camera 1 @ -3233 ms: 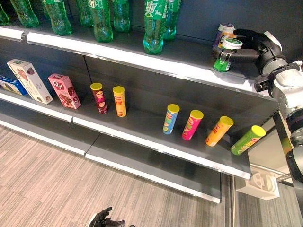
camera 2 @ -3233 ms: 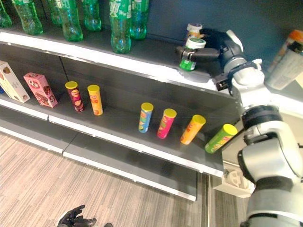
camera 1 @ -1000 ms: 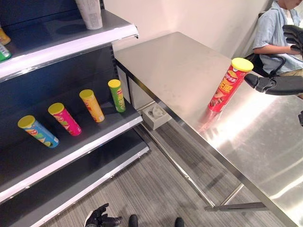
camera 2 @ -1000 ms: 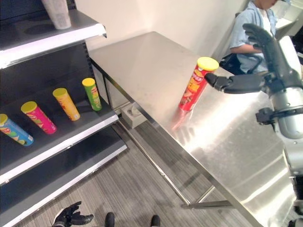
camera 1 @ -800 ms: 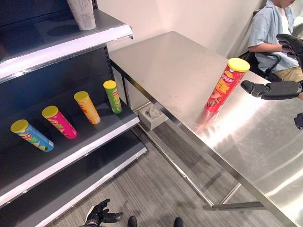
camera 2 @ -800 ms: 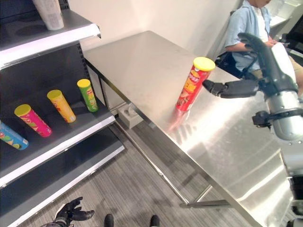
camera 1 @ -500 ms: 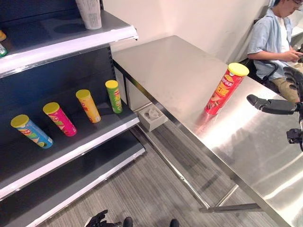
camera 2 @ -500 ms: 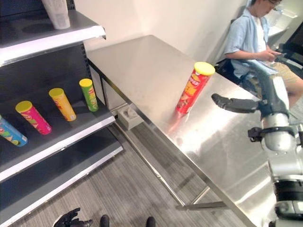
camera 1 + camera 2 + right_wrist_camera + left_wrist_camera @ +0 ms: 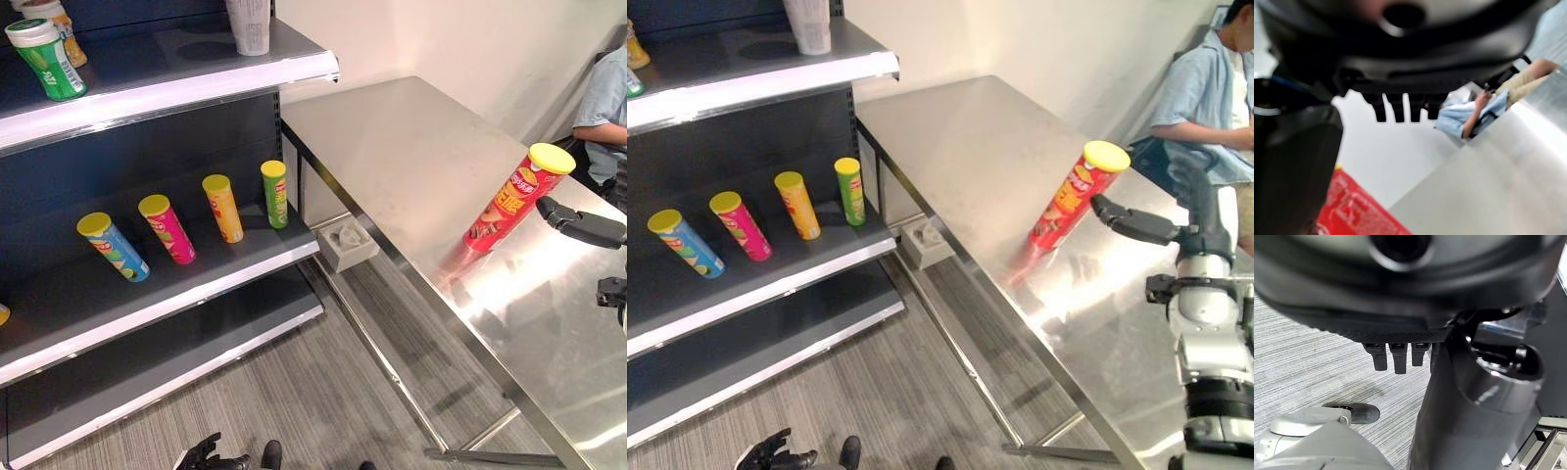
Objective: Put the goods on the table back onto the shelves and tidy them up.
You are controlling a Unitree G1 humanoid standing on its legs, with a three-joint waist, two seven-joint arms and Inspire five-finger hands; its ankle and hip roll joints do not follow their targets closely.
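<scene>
The left hand (image 9: 774, 455) hangs low over the floor, fingers loosely spread and empty. On the middle shelf (image 9: 196, 284), four tubes lean in a row toward its right end. The red tube (image 9: 514, 199) stands near the table's (image 9: 411, 166) front edge. Half a second ago the right hand (image 9: 1132, 223) was farther off; now its straight, open fingers sit just beside the tube, not yet touching, so a grasp looks imminent.

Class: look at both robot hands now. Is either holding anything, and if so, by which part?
Nothing is held. The right hand is open beside the red can on the table, not gripping it. The left hand hangs open near the floor.
</scene>
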